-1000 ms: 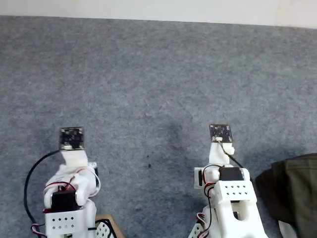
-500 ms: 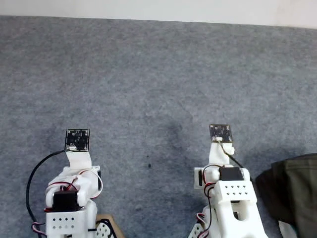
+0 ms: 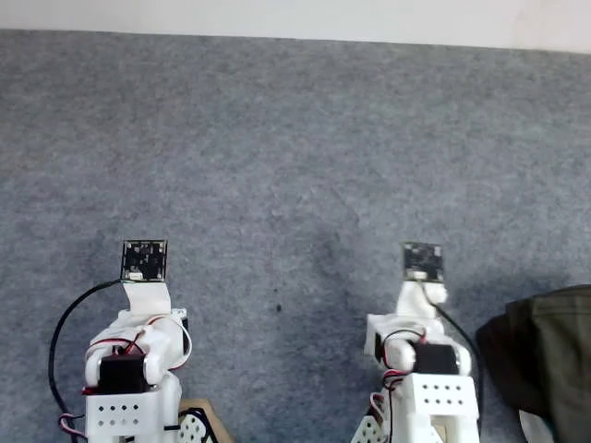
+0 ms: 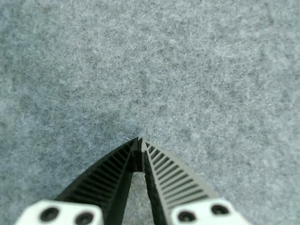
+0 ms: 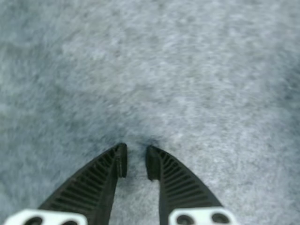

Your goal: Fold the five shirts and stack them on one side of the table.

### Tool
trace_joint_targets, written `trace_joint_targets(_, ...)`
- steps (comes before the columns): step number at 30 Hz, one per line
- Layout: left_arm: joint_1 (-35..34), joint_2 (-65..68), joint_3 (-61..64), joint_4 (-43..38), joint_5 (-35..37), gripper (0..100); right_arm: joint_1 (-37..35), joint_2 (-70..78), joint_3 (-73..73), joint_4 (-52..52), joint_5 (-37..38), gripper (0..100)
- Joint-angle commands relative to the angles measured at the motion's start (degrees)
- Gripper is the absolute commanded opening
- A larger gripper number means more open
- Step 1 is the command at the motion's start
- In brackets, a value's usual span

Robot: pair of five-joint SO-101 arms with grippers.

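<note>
Now, with our left gripper (image 4: 139, 143) closed empty and our right gripper (image 5: 136, 157) barely parted, we should open wide before taking the crumpled dark olive cloth shirt (image 3: 540, 355) at the near right corner of the grey felt surface (image 3: 277, 138).

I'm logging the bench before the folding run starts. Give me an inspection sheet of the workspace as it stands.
Surface: grey felt-like table, flat, with one small dark speck.
Job's things: one dark shirt, crumpled at the table's side edge, not folded.
Clutter: tan object at the near edge; white object beside the shirt. I cannot tell what either is.
Grippers: left gripper shut and empty; right gripper slightly open and empty. Both are over bare table.
Cables: black cable loops beside one arm; second black cable runs down the other arm.
Surroundings: pale strip beyond the far edge.
</note>
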Motion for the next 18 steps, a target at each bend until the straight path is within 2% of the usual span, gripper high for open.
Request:
trace_joint_targets(1, 1.19, -0.66, 0.84, 0.26, -0.35, 1, 7.34, -9.89, 4.79, 0.75, -0.35, 9.5)
trace_joint_targets(7, 1.01, -0.66, 0.84, 0.26, -0.35, 1, 11.12, -29.76, 8.75, 3.65, -0.18, 9.5)
trace_joint_targets(12, 0.92, -0.66, 0.84, 0.26, -0.35, 1, 11.30, -25.54, 8.40, 12.35, -0.26, 9.5)
trace_joint_targets(18, 0.92, -0.66, 0.84, 0.26, -0.35, 1, 11.30, -25.54, 8.40, 12.53, -0.18, 9.5)
